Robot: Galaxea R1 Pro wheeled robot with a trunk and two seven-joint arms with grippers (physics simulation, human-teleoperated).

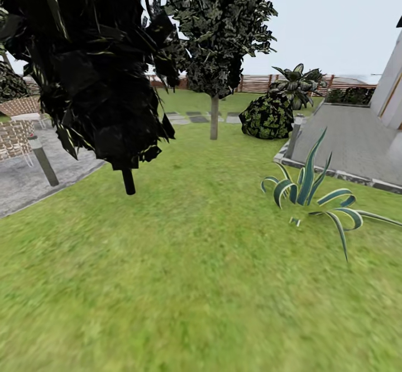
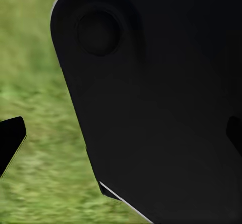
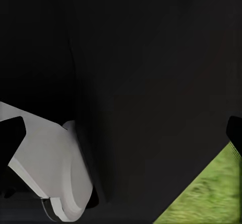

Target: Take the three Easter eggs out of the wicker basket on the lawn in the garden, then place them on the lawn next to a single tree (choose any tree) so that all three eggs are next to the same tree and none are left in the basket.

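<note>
The lawn spreads wide and green ahead of me in the garden. A tree with a pale grey trunk and speckled dark green leaves stands at the centre back. The Easter eggs and the wicker basket are out of view. In the left wrist view my left gripper is open, its black fingertips at the frame's edges, facing a dark part of my own body over grass. My right gripper is open too, with nothing between its fingers, close against my dark and white body.
A black-trunked tree with near-black foliage stands close at the left. A round bush and a spiky striped plant are at the right, beside a raised paved slab. A post stands on paving at the left. A wooden fence runs behind.
</note>
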